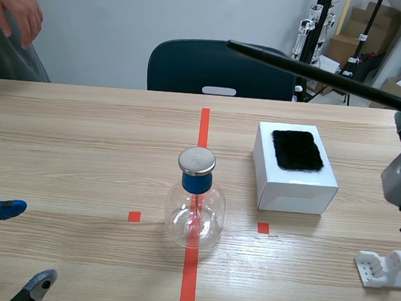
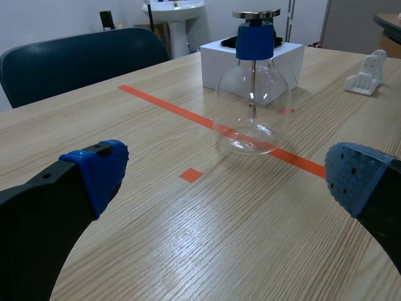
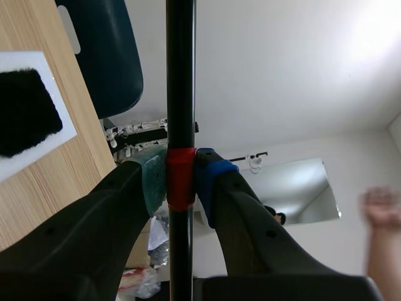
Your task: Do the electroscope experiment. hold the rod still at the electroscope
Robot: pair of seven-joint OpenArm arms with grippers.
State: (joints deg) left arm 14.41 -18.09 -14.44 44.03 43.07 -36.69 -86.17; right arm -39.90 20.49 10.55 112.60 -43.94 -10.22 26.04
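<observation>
Right gripper [image 3: 181,180] grasping black rod [image 1: 309,68], raised well clear of electroscope [image 1: 196,191], left gripper [image 2: 229,172] released

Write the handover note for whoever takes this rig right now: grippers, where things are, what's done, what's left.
Left gripper: open, empty, low over the table near the robot, short of the electroscope.
Right gripper: shut on the black rod at its red band, raised at the table's right side.
Electroscope: upright on the centre tape line, metal disc on top; the white box with the black fur pad stands to its right.
Done: rod is in hand; whether it was rubbed cannot be told.
Left: bring the rod's tip, now high and well away, to the disc and hold it still.
</observation>
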